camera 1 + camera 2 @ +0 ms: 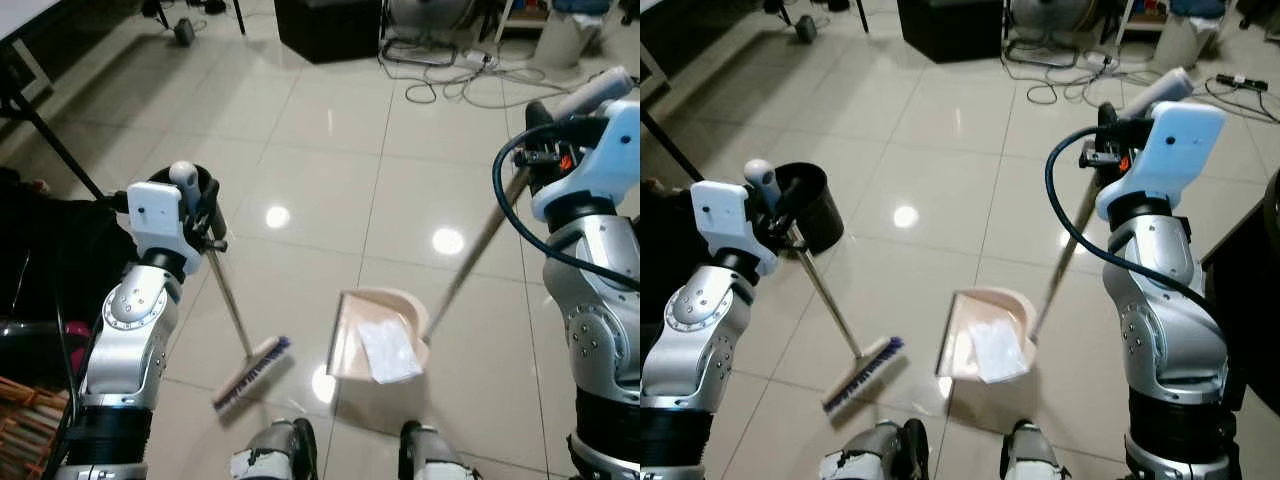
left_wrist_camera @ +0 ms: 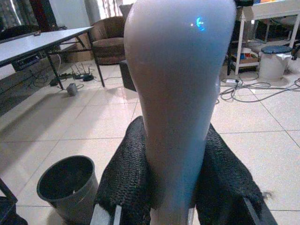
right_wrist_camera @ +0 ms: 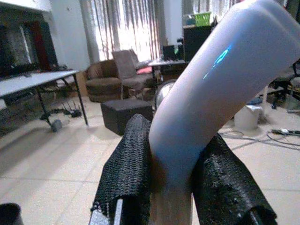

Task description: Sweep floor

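The left gripper [image 1: 783,228] grips the handle of a broom [image 1: 862,373], whose brush head rests on the tiled floor [image 1: 940,170]. The right gripper [image 1: 1108,150] grips the long handle of a dustpan [image 1: 985,335] holding a white crumpled paper [image 1: 997,348]. A black bin [image 1: 810,205] stands behind the left arm.

Bright room; lamp glare on tiles [image 1: 447,240]; handles perhaps blurred.

Broom [image 1: 250,375] left of dustpan [image 1: 375,345], paper [image 1: 388,350] in dustpan, bin [image 1: 805,205] behind broom
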Available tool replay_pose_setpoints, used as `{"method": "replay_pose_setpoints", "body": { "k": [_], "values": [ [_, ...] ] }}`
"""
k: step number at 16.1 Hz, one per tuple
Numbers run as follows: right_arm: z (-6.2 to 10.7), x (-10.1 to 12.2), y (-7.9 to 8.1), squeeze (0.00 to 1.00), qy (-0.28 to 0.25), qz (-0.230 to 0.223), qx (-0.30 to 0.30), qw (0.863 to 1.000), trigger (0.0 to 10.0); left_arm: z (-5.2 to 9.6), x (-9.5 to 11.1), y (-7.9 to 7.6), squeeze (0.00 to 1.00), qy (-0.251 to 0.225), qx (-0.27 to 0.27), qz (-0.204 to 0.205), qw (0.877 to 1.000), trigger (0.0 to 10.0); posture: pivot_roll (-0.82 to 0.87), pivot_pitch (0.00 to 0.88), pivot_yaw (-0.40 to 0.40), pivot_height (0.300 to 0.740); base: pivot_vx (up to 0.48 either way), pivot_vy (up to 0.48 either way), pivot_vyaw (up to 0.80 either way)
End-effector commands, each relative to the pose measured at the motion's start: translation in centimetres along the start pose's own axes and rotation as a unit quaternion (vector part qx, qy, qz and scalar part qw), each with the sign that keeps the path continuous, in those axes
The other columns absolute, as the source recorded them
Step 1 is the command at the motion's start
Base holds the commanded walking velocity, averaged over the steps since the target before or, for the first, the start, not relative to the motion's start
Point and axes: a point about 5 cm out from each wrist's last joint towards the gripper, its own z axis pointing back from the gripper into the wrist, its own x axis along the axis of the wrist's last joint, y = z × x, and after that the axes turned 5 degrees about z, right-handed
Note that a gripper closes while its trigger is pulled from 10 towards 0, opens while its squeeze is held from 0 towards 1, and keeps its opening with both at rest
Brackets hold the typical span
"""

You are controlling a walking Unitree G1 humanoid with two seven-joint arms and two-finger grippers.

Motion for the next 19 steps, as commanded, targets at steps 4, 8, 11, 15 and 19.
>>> {"method": "replay_pose_setpoints", "body": {
  "k": [4, 8, 11, 15, 19],
  "values": [
    [-0.4, 2.0, -0.5, 0.0, -0.022, -0.023, -0.008, 0.999, 10.0, 1.2, 0.1, 0.1, 0.0, 0.013, 0.013, -0.019, 1.0, 10.0, -0.06, 0.074, 0.092, 0.74, 0.317, 0.0, 0.0],
    [-1.0, 2.8, -0.1, 0.0, -0.023, -0.019, 0.01, 1.0, 10.0, 1.7, 0.1, 0.4, 0.0, 0.018, 0.027, -0.018, 0.999, 10.0, -0.06, 0.063, 0.085, 0.74, 0.346, 0.0, 0.0],
    [-1.6, 3.5, 0.4, 0.0, -0.03, -0.023, 0.027, 0.999, 10.0, 2.1, 0.2, 0.3, 0.0, 0.021, 0.034, -0.015, 0.999, 10.0, -0.05, 0.054, 0.071, 0.74, 0.352, 0.0, 0.0],
    [-2.1, 4.1, 0.7, 0.0, -0.036, -0.03, 0.034, 0.998, 10.0, 2.2, 0.1, 0.2, 0.0, 0.021, 0.044, -0.01, 0.999, 10.0, -0.06, 0.042, 0.056, 0.74, 0.352, 0.0, 0.0],
    [-2.8, 4.2, 1.0, 0.0, -0.036, -0.054, 0.041, 0.997, 10.0, 2.5, -0.1, 0.5, 0.0, 0.023, 0.062, -0.008, 0.998, 10.0, -0.05, 0.026, 0.03, 0.74, 0.352, 0.0, 0.0]
  ]
}}
